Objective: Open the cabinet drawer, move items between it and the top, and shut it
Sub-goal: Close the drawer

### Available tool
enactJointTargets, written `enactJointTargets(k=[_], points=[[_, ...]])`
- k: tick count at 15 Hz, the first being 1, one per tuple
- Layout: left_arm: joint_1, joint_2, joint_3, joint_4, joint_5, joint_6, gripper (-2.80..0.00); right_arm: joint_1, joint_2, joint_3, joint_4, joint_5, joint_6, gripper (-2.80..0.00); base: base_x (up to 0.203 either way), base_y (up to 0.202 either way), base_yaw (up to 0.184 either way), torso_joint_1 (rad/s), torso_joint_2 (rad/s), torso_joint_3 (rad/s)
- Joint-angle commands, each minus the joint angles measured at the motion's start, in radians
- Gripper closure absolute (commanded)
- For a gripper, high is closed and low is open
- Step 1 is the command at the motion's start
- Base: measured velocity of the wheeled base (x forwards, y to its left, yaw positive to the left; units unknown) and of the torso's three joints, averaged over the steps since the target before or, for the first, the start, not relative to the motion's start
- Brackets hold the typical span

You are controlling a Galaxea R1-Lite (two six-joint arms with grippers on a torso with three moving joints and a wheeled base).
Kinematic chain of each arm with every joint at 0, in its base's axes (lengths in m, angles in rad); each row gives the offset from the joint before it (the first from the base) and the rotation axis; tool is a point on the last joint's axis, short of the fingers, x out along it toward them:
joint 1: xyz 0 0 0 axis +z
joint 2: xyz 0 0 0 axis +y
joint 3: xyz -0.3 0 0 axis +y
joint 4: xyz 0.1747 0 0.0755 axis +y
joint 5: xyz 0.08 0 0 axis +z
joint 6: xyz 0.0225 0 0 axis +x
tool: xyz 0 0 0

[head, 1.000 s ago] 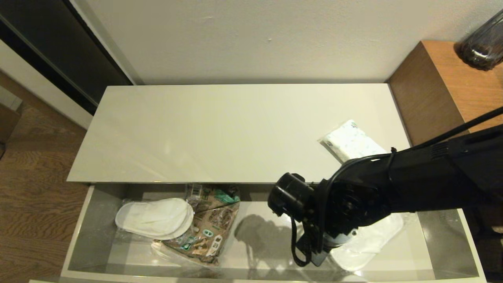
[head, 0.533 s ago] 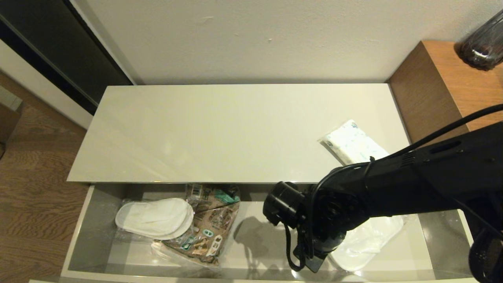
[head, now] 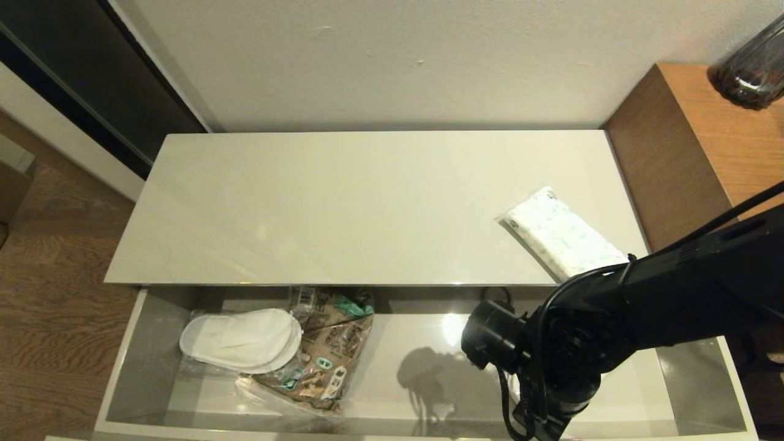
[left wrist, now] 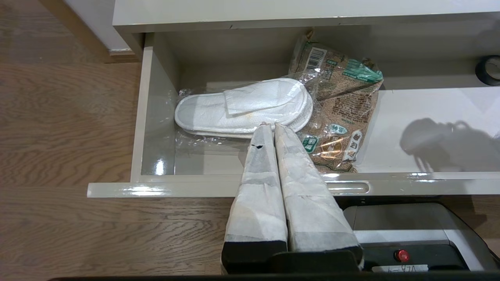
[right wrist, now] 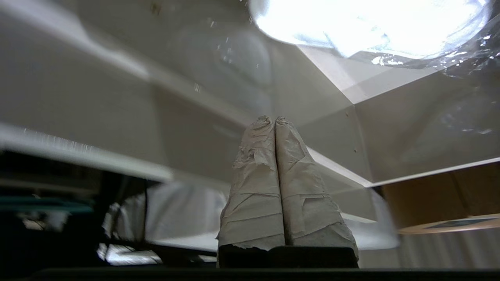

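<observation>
the left gripper [left wrist: 269, 127] hangs closed and empty before the open cabinet drawer [head: 125, 367], slippers [head: 239, 340] at its left end. tissue pack [head: 560, 233] lies near the top's [head: 343, 202] right front corner. right gripper [right wrist: 270, 121], pinched empty, sits inside the drawer's right end; next it likely carries them on and lets them go.

The snack bag [left wrist: 339, 113] carries a barcode and printed characters too small to read; a label beside the red button also bears text.
</observation>
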Motion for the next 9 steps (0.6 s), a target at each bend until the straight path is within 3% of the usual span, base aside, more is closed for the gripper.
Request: enactJointTargets(k=[1,4,6,9], points=[[0.0,0.0,0.0,0.0,-0.001,0.0,0.0,-0.03,0.041,-0.004,-0.049,-0.002,0.008,0.0,0.0,0.0,0.0,0.0,0.0,0.0],[0.0,0.0,-0.001,0.0,-0.001,0.0,0.0,-0.035,0.049,0.006,-0.058,-0.006,0.012,0.0,0.0,0.0,0.0,0.0,0.0,0.0],[0.0,0.001,0.0,0.0,0.0,0.0,0.0,-0.037,0.063,0.009,-0.07,-0.053,0.024,0.0,0.0,0.0,0.0,0.0,0.0,0.0],[0.0,0.0,0.0,0.0,-0.001,0.0,0.0,-0.037,0.105,0.007,-0.241,-0.109,0.018,0.0,0.0,0.0,0.0,0.0,0.0,0.0]])
